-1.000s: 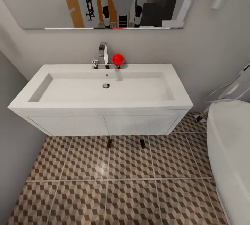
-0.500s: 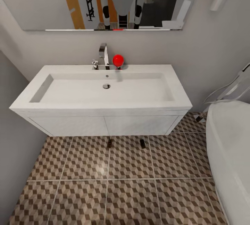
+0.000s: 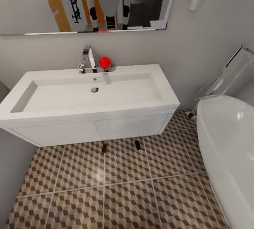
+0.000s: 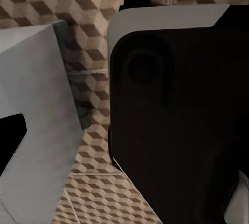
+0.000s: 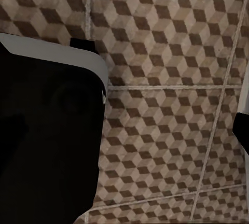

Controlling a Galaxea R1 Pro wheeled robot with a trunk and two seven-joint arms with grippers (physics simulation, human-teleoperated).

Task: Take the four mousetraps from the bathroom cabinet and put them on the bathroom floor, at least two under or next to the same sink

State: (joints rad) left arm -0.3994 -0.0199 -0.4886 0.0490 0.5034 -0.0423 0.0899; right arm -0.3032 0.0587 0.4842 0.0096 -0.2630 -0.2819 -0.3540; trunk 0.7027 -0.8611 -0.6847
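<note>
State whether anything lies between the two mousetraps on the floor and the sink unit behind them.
Nothing visible does. Both mousetraps lie on bare tiled floor at the vanity's front edge, below the sink.

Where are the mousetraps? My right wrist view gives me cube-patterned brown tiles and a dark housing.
Observer: The head view has two small flat dark mousetraps, one left of the other, lying on the cube-patterned tile floor.
Operator: Near the sink?
Observer: Yes, right at the front foot of the white two-door vanity that carries the wide white rectangular sink.
Operator: Anything else close by?
Observer: A white oval bathtub stands to the right, apart from both.
</note>
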